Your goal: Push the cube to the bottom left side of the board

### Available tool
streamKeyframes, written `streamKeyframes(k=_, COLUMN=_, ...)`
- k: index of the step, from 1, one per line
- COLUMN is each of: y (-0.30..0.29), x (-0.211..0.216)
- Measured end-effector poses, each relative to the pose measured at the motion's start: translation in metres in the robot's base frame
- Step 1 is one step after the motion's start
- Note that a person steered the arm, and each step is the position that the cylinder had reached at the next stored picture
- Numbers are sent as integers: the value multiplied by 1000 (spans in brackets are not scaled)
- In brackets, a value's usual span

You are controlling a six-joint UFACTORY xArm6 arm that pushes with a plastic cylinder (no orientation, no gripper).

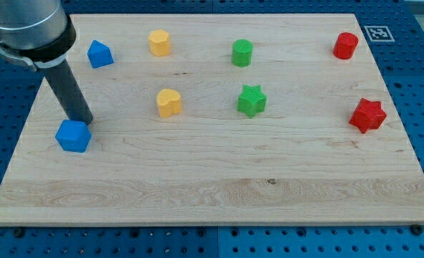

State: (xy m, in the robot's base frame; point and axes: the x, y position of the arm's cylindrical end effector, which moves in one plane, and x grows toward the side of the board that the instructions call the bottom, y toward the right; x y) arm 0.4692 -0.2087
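One blue cube (73, 136) is sitting near the left edge of the wooden surface (219, 193). My tip (85, 120) is touching its top right side, so I am probably pushing it down and left. It is turned corner-first, no long side. No jaws here, holding nothing.

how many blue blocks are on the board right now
2. A blue cube at the view's left, just below my tip, and a blue house-shaped block near the top left. None seem hidden.
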Motion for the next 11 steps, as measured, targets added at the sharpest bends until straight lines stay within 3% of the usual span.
streamKeyframes(k=6, y=-23, x=33)
streamKeyframes(k=9, y=38, x=30)
streamKeyframes(k=11, y=38, x=49)
